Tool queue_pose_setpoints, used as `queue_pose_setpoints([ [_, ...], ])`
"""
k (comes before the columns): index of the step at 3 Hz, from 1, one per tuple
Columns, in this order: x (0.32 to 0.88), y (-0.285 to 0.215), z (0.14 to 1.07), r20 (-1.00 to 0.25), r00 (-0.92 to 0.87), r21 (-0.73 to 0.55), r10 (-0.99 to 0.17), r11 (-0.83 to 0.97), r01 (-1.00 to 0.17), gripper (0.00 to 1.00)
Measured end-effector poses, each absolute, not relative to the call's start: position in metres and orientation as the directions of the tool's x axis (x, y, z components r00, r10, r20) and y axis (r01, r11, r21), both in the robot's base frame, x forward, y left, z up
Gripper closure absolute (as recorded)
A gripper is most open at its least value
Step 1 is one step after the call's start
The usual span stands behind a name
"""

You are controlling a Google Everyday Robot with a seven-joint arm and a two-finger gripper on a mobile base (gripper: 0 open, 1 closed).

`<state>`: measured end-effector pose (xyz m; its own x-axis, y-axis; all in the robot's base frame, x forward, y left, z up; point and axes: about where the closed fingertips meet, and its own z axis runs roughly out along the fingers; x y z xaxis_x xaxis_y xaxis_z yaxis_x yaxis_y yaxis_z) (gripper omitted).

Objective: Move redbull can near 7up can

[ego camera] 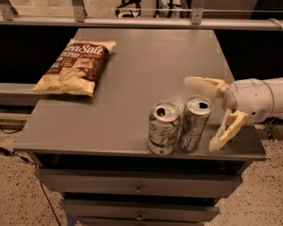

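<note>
The redbull can point(194, 123), slim and silver-grey, stands upright near the front right edge of the grey table point(137, 69). The 7up can point(163, 128), white with green markings, stands right beside it on its left, the two nearly touching. My gripper point(208, 114) comes in from the right, just right of the redbull can. Its fingers are spread wide: one cream finger point(205, 86) lies behind the can, the other point(226, 132) hangs down to the can's right. Neither finger touches the can.
A brown and yellow chip bag point(76, 67) lies flat at the table's left. Drawers point(139, 188) sit below the table's front edge. A railing point(141, 21) runs behind the table. The speckled floor lies beyond the right edge.
</note>
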<state>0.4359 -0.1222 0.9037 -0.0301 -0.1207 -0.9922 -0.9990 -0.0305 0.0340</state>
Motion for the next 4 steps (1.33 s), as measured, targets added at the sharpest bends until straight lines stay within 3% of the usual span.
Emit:
queue_pose_setpoints([
  [2, 0.447, -0.197, 0.970, -0.981, 0.086, -0.125, -0.175, 0.231, -0.965, 0.00],
  [4, 0.449, -0.209, 0.980, -0.978, 0.100, -0.148, -0.180, 0.271, -0.951, 0.00],
])
